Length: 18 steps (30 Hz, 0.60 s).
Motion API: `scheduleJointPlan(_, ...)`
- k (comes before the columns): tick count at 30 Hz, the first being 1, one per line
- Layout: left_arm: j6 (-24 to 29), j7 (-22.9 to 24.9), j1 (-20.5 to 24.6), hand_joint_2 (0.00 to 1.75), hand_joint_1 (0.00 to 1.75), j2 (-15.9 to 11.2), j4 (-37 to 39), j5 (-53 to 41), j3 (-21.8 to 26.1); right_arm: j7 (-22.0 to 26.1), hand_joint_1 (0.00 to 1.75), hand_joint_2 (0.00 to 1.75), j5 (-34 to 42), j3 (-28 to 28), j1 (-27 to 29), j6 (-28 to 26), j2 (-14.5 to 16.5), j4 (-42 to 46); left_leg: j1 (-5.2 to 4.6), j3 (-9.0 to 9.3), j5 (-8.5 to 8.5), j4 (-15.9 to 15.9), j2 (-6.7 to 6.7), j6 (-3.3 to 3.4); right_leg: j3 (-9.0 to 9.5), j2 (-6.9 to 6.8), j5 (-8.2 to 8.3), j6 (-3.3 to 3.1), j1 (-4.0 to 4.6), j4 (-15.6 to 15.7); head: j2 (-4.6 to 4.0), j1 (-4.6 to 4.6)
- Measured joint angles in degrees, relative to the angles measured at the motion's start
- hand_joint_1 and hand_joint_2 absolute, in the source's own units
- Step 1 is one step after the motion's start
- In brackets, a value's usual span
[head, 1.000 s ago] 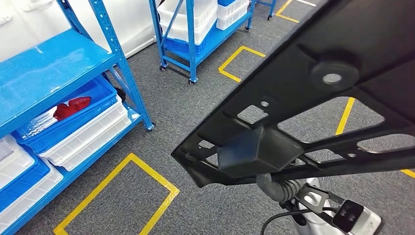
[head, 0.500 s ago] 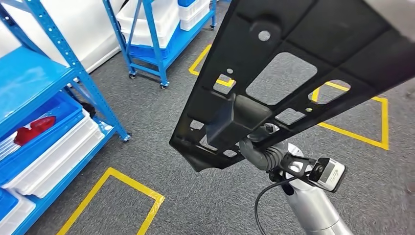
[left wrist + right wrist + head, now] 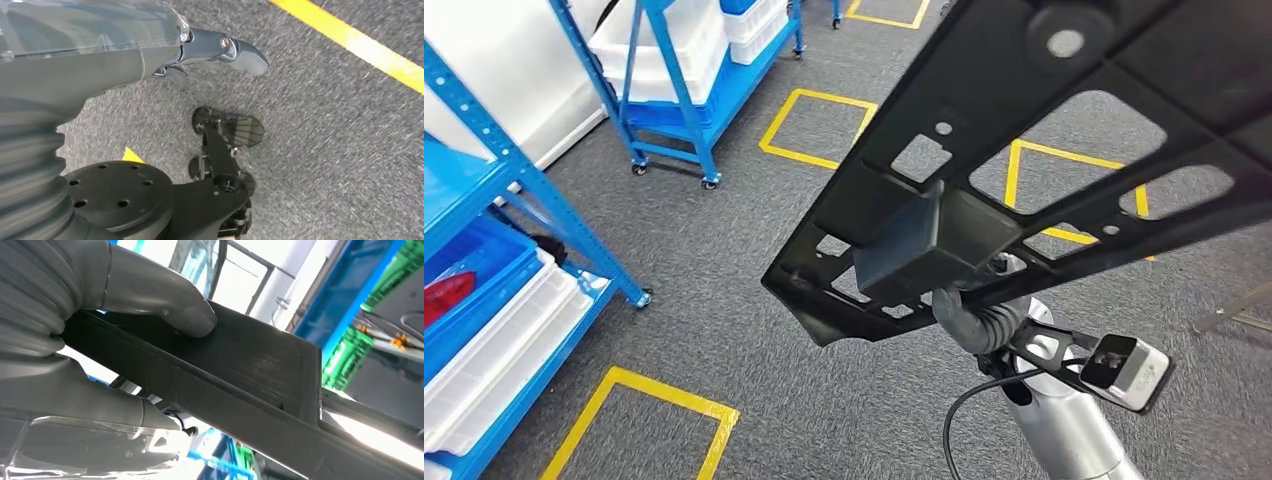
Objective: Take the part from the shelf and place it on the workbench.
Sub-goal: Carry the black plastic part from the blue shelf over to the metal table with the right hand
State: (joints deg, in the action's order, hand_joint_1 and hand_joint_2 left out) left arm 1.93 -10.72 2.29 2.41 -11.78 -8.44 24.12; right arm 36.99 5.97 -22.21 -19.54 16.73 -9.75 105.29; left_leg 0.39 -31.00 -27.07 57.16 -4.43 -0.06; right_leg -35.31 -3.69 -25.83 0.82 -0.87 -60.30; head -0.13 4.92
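A large black plastic part (image 3: 1064,150), flat and pierced with cut-outs, is held raised above the grey carpet (image 3: 754,250). The right hand (image 3: 125,340) is clamped on its edge, thumb pressed on one face, fingers (image 3: 90,405) beneath. The left hand (image 3: 200,50) is seen hanging over the carpet, holding nothing, fingers loosely extended. Blue shelves (image 3: 484,200) with white bins (image 3: 504,340) are noted to the left; yellow floor markings (image 3: 814,125) lie beyond.

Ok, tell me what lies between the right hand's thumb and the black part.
Nothing: in the right wrist view the thumb presses directly on the black part.
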Motion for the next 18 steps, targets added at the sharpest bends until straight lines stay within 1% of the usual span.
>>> scheduleJointPlan(1, 0.05, -0.01, 0.01, 1.75, 0.00, -0.10, 0.00, 0.10, 0.23, 0.10, 1.75, 1.75, 0.03, 0.10, 0.40, 0.10, 0.00, 0.26, -0.17, 0.10, -0.21, 0.10, -0.54, -0.36, 0.52, -0.43, 0.07, -0.34, 0.25, 1.25, 0.00, 0.01)
scheduleJointPlan(2, 0.10, -0.02, 0.05, 1.75, 0.00, -0.19, 0.00, 0.22, 0.43, 0.18, 1.75, 1.75, 0.07, 0.24, 0.86, 0.31, 0.00, 0.44, -0.30, 0.22, -0.36, 0.11, -1.12, -0.67, 0.45, 0.02, -0.04, -0.70, 0.46, 1.37, 0.00, 0.01)
scheduleJointPlan(3, 0.14, -0.03, 0.10, 1.75, 0.00, -0.26, 0.00, 0.32, 0.58, 0.24, 1.75, 1.75, 0.14, 0.45, 1.34, 0.55, -0.07, 0.59, -0.25, 0.40, -0.49, 0.05, -1.60, -0.99, 0.39, 0.77, 0.01, -1.04, 0.40, 1.41, 0.00, 0.01)
scheduleJointPlan(4, 0.20, -0.05, 0.17, 1.75, 0.00, -0.32, 0.00, 0.40, 0.69, 0.26, 1.75, 1.75, 0.20, 0.68, 1.75, 0.78, -0.17, 0.76, -0.13, 0.48, -0.85, 0.28, -1.22, -1.34, 0.41, 1.39, 0.10, -1.35, 0.33, 1.54, 0.00, 0.01)
scheduleJointPlan(5, 0.25, -0.08, 0.19, 1.75, 0.00, -0.36, 0.00, 0.44, 0.79, 0.27, 1.75, 1.75, 0.27, 0.90, 1.99, 0.96, -0.37, 0.93, 0.03, 0.17, -1.73, 1.30, -0.17, -1.65, 0.45, 1.98, 0.21, -1.71, 0.20, 1.68, 0.00, 0.01)
scheduleJointPlan(6, 0.28, -0.10, 0.17, 1.75, 0.00, -0.40, 0.00, 0.45, 0.87, 0.28, 1.75, 1.75, 0.34, 1.06, 2.14, 1.07, -0.59, 1.13, 0.19, -0.67, -3.18, 3.44, 1.21, -1.91, 0.50, 2.55, 0.34, -2.05, 0.06, 1.81, 0.00, 0.01)
scheduleJointPlan(7, 0.26, -0.13, 0.10, 1.75, 0.00, -0.43, 0.00, 0.42, 0.95, 0.28, 1.75, 1.75, 0.40, 1.19, 2.27, 1.14, -0.75, 1.28, 0.29, -2.13, -5.07, 6.78, 2.70, -2.09, 0.51, 3.15, 0.40, -2.29, 0.02, 1.86, 0.00, 0.02)
scheduleJointPlan(8, 0.18, -0.14, -0.02, 1.75, 0.00, -0.42, 0.00, 0.35, 0.98, 0.28, 1.75, 1.75, 0.44, 1.30, 2.44, 1.21, -0.87, 1.36, 0.32, -4.00, -7.02, 10.81, 3.48, -2.16, 0.48, 3.81, 0.43, -2.46, 0.05, 1.84, 0.00, 0.02)
scheduleJointPlan(9, 0.08, -0.16, -0.14, 1.75, 0.00, -0.42, 0.00, 0.28, 0.99, 0.28, 1.75, 1.75, 0.45, 1.39, 2.69, 1.28, -0.90, 1.41, 0.32, -5.74, -8.30, 14.41, 3.75, -2.20, 0.47, 4.55, 0.44, -2.54, 0.11, 1.80, 0.00, 0.01)
scheduleJointPlan(10, -0.02, -0.18, -0.23, 1.75, 0.00, -0.42, 0.00, 0.21, 1.00, 0.28, 1.75, 1.75, 0.45, 1.48, 2.95, 1.30, -0.91, 1.43, 0.32, -6.90, -8.59, 16.58, 3.86, -2.19, 0.46, 5.33, 0.45, -2.55, 0.16, 1.75, 0.00, 0.01)
scheduleJointPlan(11, -0.10, -0.19, -0.28, 1.75, 0.00, -0.42, 0.00, 0.17, 1.01, 0.28, 1.75, 1.75, 0.45, 1.54, 3.16, 1.31, -0.91, 1.47, 0.31, -7.10, -7.69, 16.55, 3.93, -2.10, 0.47, 6.13, 0.45, -2.55, 0.20, 1.68, 0.00, 0.01)
scheduleJointPlan(12, -0.16, -0.21, -0.27, 1.75, 0.00, -0.42, 0.00, 0.17, 1.01, 0.28, 1.75, 1.75, 0.46, 1.59, 3.29, 1.33, -0.92, 1.56, 0.32, -6.26, -5.78, 14.26, 4.19, -1.93, 0.49, 6.93, 0.46, -2.51, 0.20, 1.61, 0.00, 0.01)
scheduleJointPlan(13, -0.22, -0.22, -0.25, 1.75, 0.00, -0.42, 0.00, 0.17, 1.02, 0.28, 1.75, 1.75, 0.46, 1.67, 3.35, 1.42, -0.92, 1.71, 0.32, -4.68, -3.43, 10.39, 5.01, -1.68, 0.51, 7.71, 0.46, -2.44, 0.18, 1.55, 0.00, 0.01)
scheduleJointPlan(14, -0.27, -0.24, -0.25, 1.75, 0.00, -0.44, 0.00, 0.17, 1.04, 0.28, 1.75, 1.75, 0.47, 1.75, 3.36, 1.54, -0.92, 1.89, 0.37, -3.03, -1.64, 6.41, 6.35, -1.37, 0.48, 8.43, 0.49, -2.26, 0.23, 1.46, 0.00, 0.01)
scheduleJointPlan(15, -0.31, -0.26, -0.25, 1.75, 0.00, -0.46, 0.00, 0.16, 1.07, 0.28, 1.75, 1.75, 0.48, 1.82, 3.39, 1.69, -0.92, 2.10, 0.40, -1.76, -0.49, 3.31, 7.51, -1.12, 0.38, 9.14, 0.55, -2.00, 0.20, 1.39, 0.00, 0.01)
scheduleJointPlan(16, -0.35, -0.27, -0.23, 1.75, 0.00, -0.49, 0.00, 0.14, 1.11, 0.28, 1.75, 1.75, 0.50, 1.87, 3.44, 1.84, -0.92, 2.27, 0.37, -1.04, -0.08, 1.52, 8.36, -0.89, 0.23, 9.76, 0.66, -1.65, 0.13, 1.37, 0.00, 0.01)
scheduleJointPlan(17, -0.36, -0.28, -0.18, 1.75, 0.00, -0.51, 0.00, 0.13, 1.17, 0.28, 1.75, 1.75, 0.53, 1.90, 3.50, 1.91, -0.92, 2.38, 0.30, -0.79, -0.20, 0.97, 8.52, -0.66, 0.08, 10.36, 0.81, -1.22, 0.03, 1.43, 0.00, 0.01)
scheduleJointPlan(18, -0.38, -0.33, -0.06, 1.75, 0.00, -0.51, 0.00, 0.11, 1.23, 0.27, 1.75, 1.75, 0.61, 1.95, 3.58, 1.95, -0.92, 2.44, 0.30, -0.67, -0.06, 0.72, 7.97, -0.38, -0.05, 10.99, 1.01, -0.76, -0.07, 1.58, 0.00, 0.00)
